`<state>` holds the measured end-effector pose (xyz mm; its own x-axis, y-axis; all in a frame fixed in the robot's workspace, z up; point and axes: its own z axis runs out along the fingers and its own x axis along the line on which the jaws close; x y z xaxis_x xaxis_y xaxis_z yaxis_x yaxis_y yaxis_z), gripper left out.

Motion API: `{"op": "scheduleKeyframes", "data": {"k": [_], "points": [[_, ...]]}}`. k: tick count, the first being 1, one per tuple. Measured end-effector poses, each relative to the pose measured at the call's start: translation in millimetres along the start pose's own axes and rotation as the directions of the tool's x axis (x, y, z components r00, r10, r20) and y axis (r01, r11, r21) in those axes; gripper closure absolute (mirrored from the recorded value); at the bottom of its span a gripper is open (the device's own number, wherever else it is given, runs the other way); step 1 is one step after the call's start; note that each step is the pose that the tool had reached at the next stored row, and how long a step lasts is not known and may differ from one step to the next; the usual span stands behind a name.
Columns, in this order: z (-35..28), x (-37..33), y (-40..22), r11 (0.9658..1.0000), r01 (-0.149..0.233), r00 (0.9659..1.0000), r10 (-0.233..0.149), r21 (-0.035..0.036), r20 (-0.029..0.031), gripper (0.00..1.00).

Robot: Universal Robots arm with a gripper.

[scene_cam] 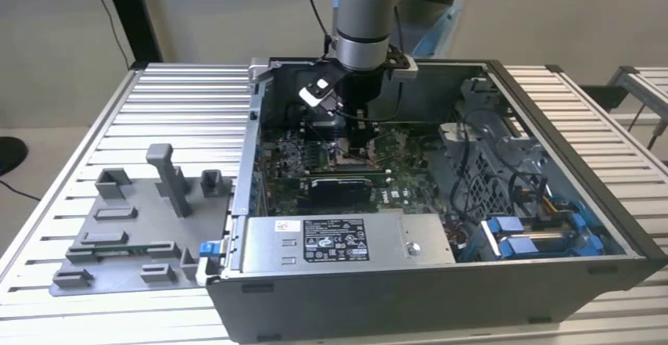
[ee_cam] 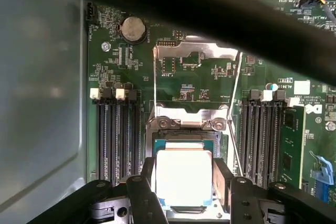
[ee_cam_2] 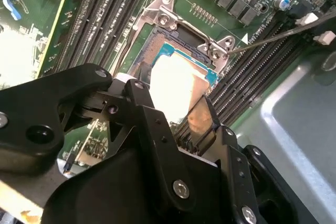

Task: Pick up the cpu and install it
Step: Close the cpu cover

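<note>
Room: a pale wall (scene_cam: 209,8) stands behind a slatted metal table (scene_cam: 156,95).
Computer case (scene_cam: 418,302): lies open-topped on the table. The socket (ee_cam: 186,124), a dark square in a metal frame, sits inside it.
Arm (scene_cam: 365,16): in the exterior view it hangs straight above the socket and reaches down into the case.
Grey tray (scene_cam: 115,235): lies outside the case, well apart from the socket, toward the exterior view's left. Upright grey holders stand on it.
Silver box (scene_cam: 345,239): sits inside the case, between the socket and the case's near wall in the exterior view. It bears a black-and-white label.
Green board (ee_cam: 131,61): carries the socket and spreads out around it.
Gripper (ee_cam: 184,163): black, low over the socket. In the first wrist view its two fingers (ee_cam: 221,179) press on opposite edges of the cpu and hold it.
Memory slots (ee_cam: 118,135): long dark rows flank the socket on two opposite sides.
Hinged plate (ee_cam: 197,51): stands open, tipped away from the socket, so the socket's opening is uncovered.
cpu (ee_cam: 184,174): lies level with its pale bright top up, between the fingers and right over the socket's opening. Whether it is seated or just above cannot be told.
Round battery (ee_cam: 132,29): sits on the board near the socket, past the open plate.
</note>
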<state>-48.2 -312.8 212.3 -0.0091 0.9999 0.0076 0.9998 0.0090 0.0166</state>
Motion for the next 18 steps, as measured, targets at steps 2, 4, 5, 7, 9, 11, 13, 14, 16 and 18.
{"op": "scheduleKeyframes", "data": {"k": [2,4,5,7,9,11,13,14,16,18], "points": [[3.1,0.0,0.0,1.0,0.0,1.0,0.0,0.0,0.0,1.0],[4.0,0.0,-0.1,1.0,0.0,1.0,0.0,0.0001,0.0006,1.0],[4.1,0.0,-0.1,1.0,0.0,1.0,0.0,0.0007,0.0019,1.0],[4.2,0.0,0.0,1.0,0.0,1.0,0.0,0.0025,0.006,1.0],[4.1,-0.1,-0.1,1.0,0.0,1.0,0.0,0.0032,0.0086,1.0],[4.2,-0.2,0.1,1.0,0.0,1.0,0.0,0.0035,0.0097,1.0],[4.3,-0.3,0.3,1.0,0.0,1.0,0.0,0.0036,0.01,1.0],[4.3,-0.3,0.4,1.0,0.0,0.9999,0.0,0.0037,0.0103,1.0],[4.5,-0.3,0.6,1.0,0.0,0.9999,0.0,0.0036,0.0116,1.0],[4.8,-0.3,0.6,1.0,0.0,0.9999,0.0,0.0037,0.0129,1.0]]}}
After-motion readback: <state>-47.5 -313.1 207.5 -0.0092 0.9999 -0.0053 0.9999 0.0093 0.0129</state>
